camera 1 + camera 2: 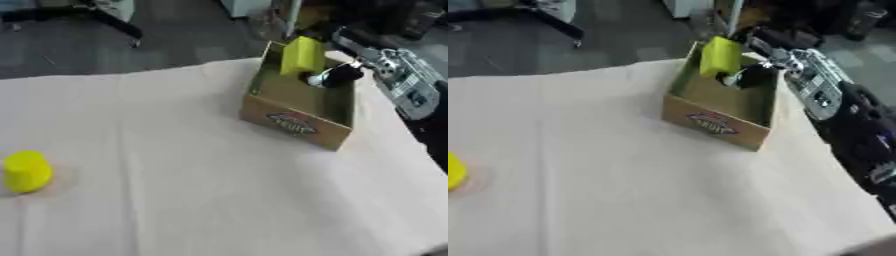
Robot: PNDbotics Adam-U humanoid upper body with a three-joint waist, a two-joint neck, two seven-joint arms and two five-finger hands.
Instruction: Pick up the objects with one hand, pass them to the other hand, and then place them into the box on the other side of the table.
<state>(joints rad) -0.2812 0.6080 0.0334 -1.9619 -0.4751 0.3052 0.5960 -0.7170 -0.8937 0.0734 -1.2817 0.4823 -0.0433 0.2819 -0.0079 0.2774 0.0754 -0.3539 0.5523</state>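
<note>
here the right hand [337, 76] reaches in from the far right, over the open cardboard box [297, 122] that stands on the right side of the tabletop [219, 190]; its dark fingers are spread open at a yellow block [302, 56], which it is letting go above the far part of the box, the block's lower end about level with the box's far rim; whether the block touches the box wall cannot be told; the silver and black forearm [820, 87] runs off to the right edge, past the box's right wall; the box is brown outside with a printed oval label [291, 122] on its near face, greenish inside, and what lies at its bottom under the hand is hidden; well apart, at the near left of the tabletop, a yellow cup-shaped object [26, 171] sits alone on the pale cloth, close to the left edge; the left hand shows in neither view; beyond the tabletop is a dark floor [175, 35] with chair legs at the far left.
</note>
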